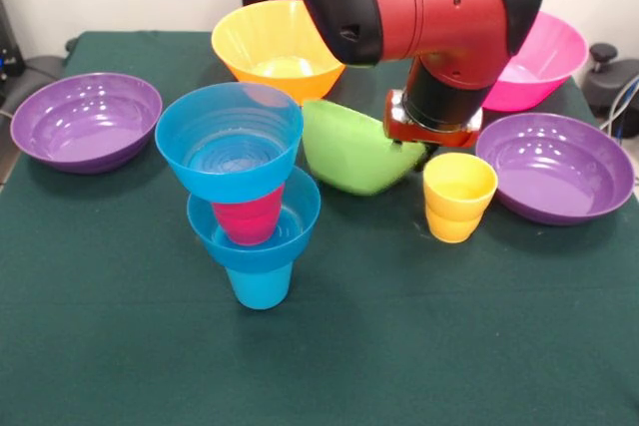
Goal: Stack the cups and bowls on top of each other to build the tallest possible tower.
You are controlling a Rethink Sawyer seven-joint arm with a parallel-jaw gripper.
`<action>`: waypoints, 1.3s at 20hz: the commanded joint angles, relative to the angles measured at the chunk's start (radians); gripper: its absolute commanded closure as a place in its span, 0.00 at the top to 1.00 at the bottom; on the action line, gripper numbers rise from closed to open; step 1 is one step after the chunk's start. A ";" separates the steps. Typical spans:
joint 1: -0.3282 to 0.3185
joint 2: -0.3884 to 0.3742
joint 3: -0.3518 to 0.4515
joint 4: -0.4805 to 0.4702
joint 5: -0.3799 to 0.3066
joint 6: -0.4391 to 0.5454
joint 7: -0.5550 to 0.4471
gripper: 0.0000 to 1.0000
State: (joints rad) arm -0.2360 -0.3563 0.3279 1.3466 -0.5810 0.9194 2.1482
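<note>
reading this off the green bowl [357, 152], our landmark: we see it tilted, mouth turned toward the tower side, rim lifted at the end under the gripper [431, 129]. the gripper sits right at that raised edge, touching or just over it (fingers hidden behind the wrist and the bowl, so we cannot tell if they pinch the rim or hang loose). the tower [245, 202] stands just beside the green bowl, on the side away from the gripper: blue cup [260, 284] lowest, a blue bowl [290, 224] on it, red cup [247, 218] in that, second blue bowl [230, 142] on top. yellow cup [458, 197] stands loose on the gripper side of the green bowl, nearer the camera. we judge the coming move turns on carrying the green bowl sideways and up over the tower top.
</note>
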 commanded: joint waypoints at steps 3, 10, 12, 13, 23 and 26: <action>-0.010 0.023 0.046 0.004 -0.020 0.056 -0.199 0.00; -0.012 0.031 0.055 -0.017 -0.012 0.078 -0.195 0.00; -0.011 0.029 0.055 -0.014 -0.006 0.081 -0.186 0.00; -0.013 0.029 0.058 -0.011 0.007 0.091 -0.175 0.00; 0.015 -0.029 0.048 0.010 0.104 0.192 -0.078 0.00; 0.025 -0.045 0.042 0.009 0.132 0.227 -0.060 0.00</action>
State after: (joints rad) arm -0.2378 -0.4079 0.3285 1.3431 -0.4885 1.0317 2.1482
